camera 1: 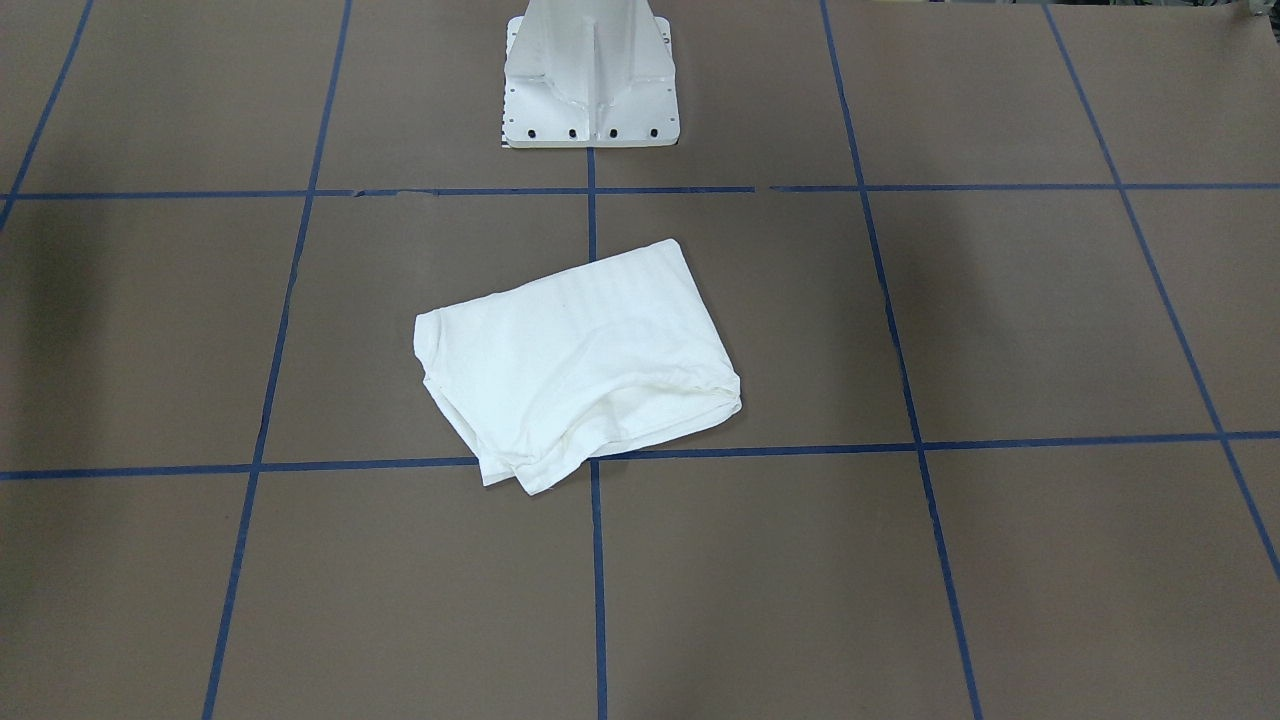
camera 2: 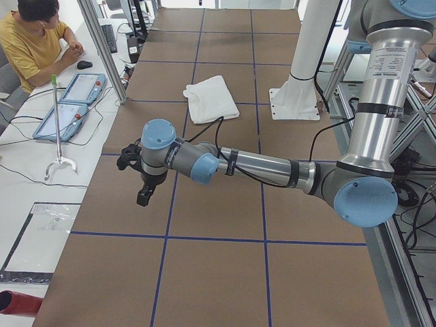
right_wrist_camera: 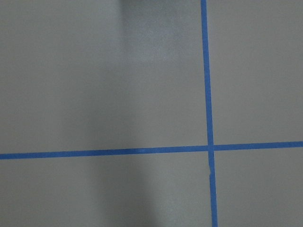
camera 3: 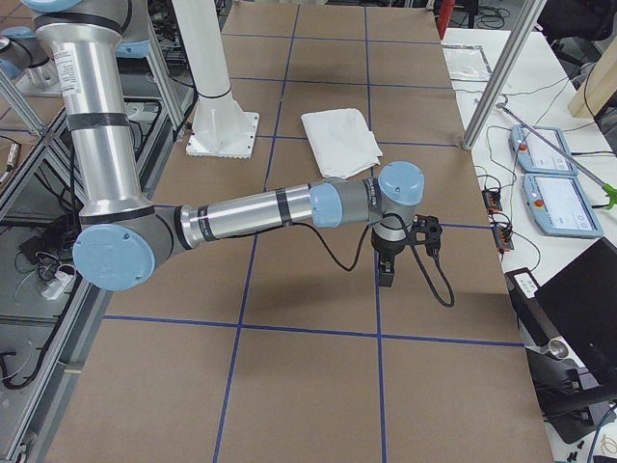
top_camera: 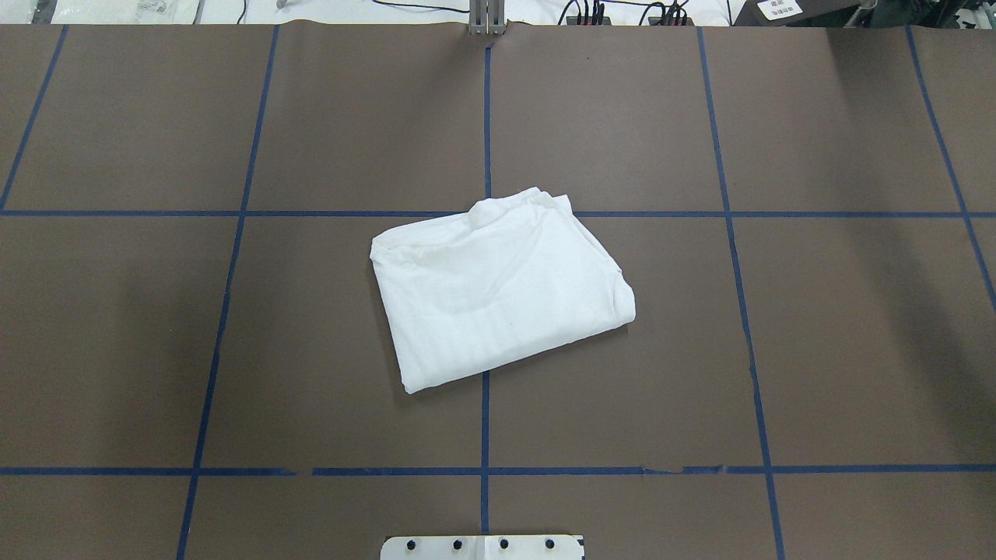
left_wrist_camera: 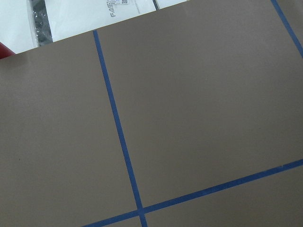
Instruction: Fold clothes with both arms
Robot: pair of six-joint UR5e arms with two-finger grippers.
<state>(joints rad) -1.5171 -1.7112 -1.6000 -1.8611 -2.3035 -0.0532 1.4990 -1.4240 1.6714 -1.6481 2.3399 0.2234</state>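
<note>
Front view: one folded white T-shirt (camera 1: 580, 365) at centre of counter (camera 1: 1000, 320); print, collar hidden.
Left-side view: left arm (camera 2: 259, 167) stretched level, low over counter; left gripper (camera 2: 143, 197) points down, well apart from T-shirt; spread or pressed together, cannot tell.
Right-side view: right arm (camera 3: 260, 212) likewise; right gripper (camera 3: 386, 275) down, cannot tell either.

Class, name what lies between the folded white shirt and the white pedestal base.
Front-facing view: only bare brown table cover and blue tape lines between shirt and pedestal base.

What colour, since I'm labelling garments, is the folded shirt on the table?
The shirt is white, clearest in the overhead exterior view.
</note>
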